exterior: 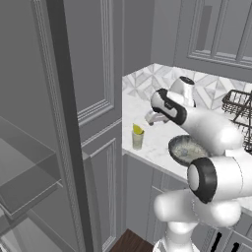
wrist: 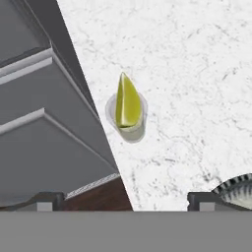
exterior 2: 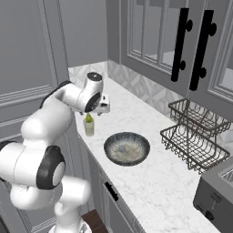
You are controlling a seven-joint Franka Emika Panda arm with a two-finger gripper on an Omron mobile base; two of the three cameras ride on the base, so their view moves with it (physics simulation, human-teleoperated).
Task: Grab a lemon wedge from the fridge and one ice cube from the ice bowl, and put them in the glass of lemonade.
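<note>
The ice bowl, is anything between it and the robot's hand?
Nothing visible stands between them. The open gripper hangs above the glass of lemonade, where the lemon wedge already sits. The ice bowl lies right beside the glass on the marble counter, with bare counter between them.

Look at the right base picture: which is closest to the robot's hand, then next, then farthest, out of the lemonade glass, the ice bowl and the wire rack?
1. Glass of lemonade, just below the open gripper.
2. Ice bowl, farther along the counter.
3. Wire rack, far right by the wall.
</note>
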